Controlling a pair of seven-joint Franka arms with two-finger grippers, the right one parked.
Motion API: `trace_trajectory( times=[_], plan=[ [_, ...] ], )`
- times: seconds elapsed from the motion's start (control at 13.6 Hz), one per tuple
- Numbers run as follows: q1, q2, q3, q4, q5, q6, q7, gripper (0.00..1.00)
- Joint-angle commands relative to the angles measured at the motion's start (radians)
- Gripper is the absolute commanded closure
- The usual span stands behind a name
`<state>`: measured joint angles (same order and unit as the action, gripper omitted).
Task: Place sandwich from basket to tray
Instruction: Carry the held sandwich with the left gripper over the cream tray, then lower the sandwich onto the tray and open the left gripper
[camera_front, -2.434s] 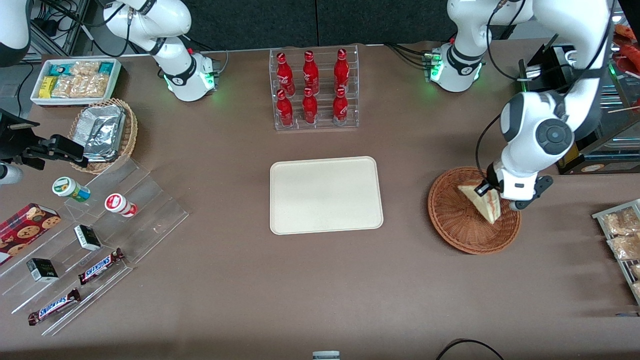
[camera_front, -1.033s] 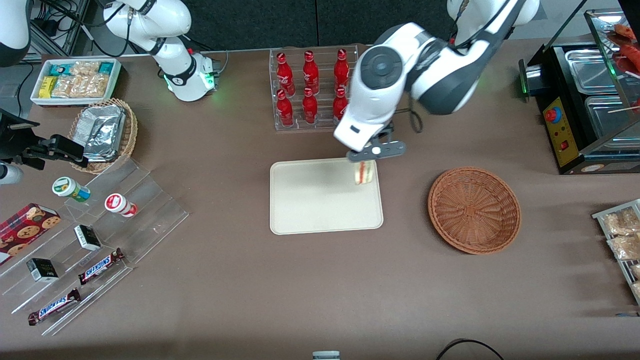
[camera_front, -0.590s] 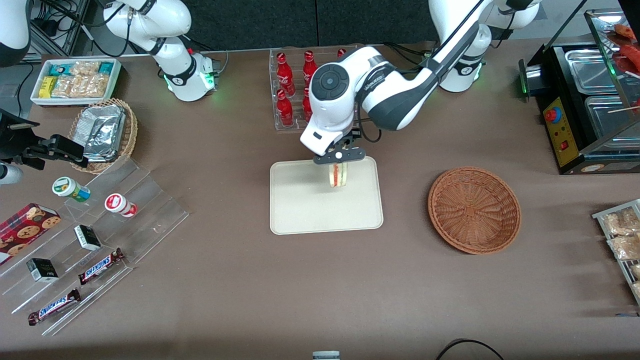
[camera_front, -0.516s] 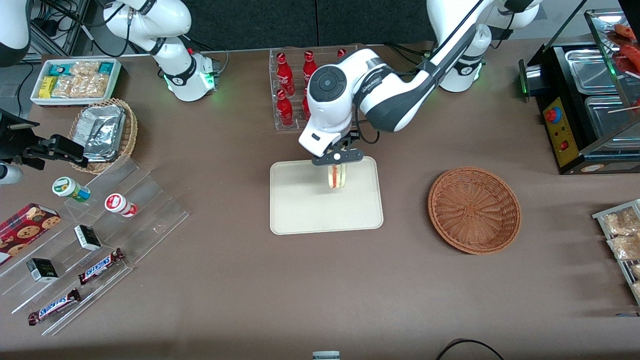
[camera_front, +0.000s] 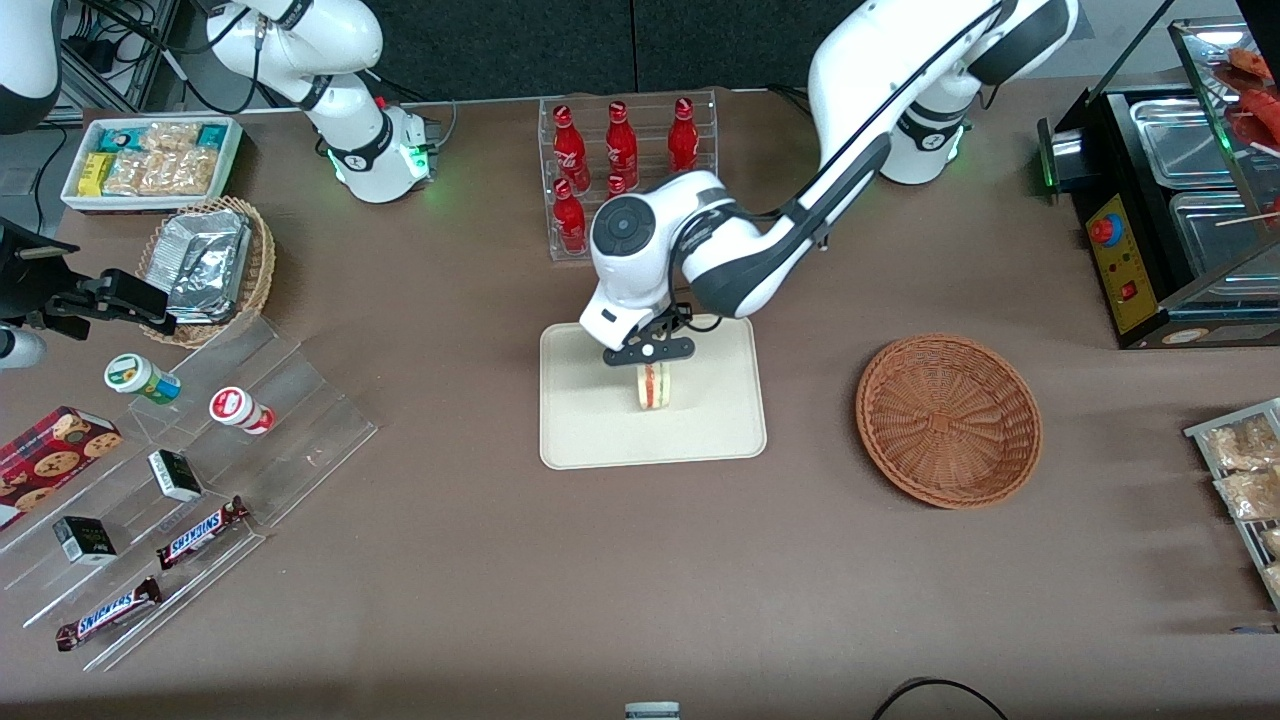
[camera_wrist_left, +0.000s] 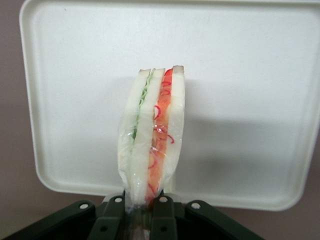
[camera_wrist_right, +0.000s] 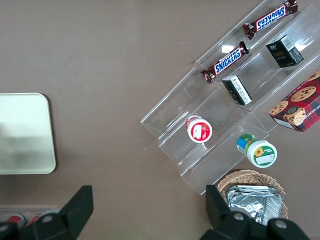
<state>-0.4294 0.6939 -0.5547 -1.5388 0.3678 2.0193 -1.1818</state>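
While the small triangular sandwich (camera_front: 654, 386) of pale white bread hangs over the flat cream-coloured rectangular plastic tray (camera_front: 580, 430), the step in hand reads as the set-down: carry done, release not yet made. Left arm's tool (camera_front: 648, 352) is clenched on the sandwich; in the left wrist view the two dark fingers (camera_wrist_left: 113, 220) pinch the wedge (camera_wrist_left: 152, 145) at one end, and the rest of it stands out from them toward the tray (camera_wrist_left: 250, 100).

Position: sandwich is over the tray's middle, a little toward the edge farther from the front camera. Cannot tell from either view whether its free end touches the tray surface or hangs just above; a soft shadow lies on the tray beside it.

Round, shallow, reddish-brown woven wicker basket (camera_front: 948, 420) sits on the brown bench (camera_front: 700, 580) toward the working arm's end, well apart from the tray, nothing in it.

Next move, as judged: lower until the wedge bears on the tray, then part the fingers and lift straight off. Held on edge, the wedge will likely tip onto a flat face on release; there is tray on all sides to catch it.

Sandwich appearance: clear film wrap, glossy and creased near the grip. Three white bread layers, a thin green filling stripe between one pair, a broader red-orange stripe between the other. Looks soft; bread appears slightly pinched at the grip.
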Motion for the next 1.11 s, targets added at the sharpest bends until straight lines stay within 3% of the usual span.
trace_trajectory(
  times=[0.0, 0.37, 0.44, 0.52, 0.59, 0.66, 1.03],
  plan=[
    [-0.023, 0.029, 0.012, 0.037, 0.033, 0.013, -0.036, 1.0],
    [-0.026, 0.07, 0.027, 0.039, 0.057, 0.068, -0.036, 1.0],
    [-0.026, 0.078, 0.027, 0.039, 0.06, 0.068, -0.035, 0.94],
    [-0.026, 0.082, 0.027, 0.039, 0.062, 0.068, -0.032, 0.61],
    [-0.026, 0.082, 0.027, 0.039, 0.062, 0.068, -0.029, 0.16],
    [-0.026, 0.078, 0.027, 0.039, 0.06, 0.067, -0.024, 0.0],
    [-0.008, -0.019, 0.027, 0.063, 0.042, -0.037, -0.042, 0.0]
  ],
)
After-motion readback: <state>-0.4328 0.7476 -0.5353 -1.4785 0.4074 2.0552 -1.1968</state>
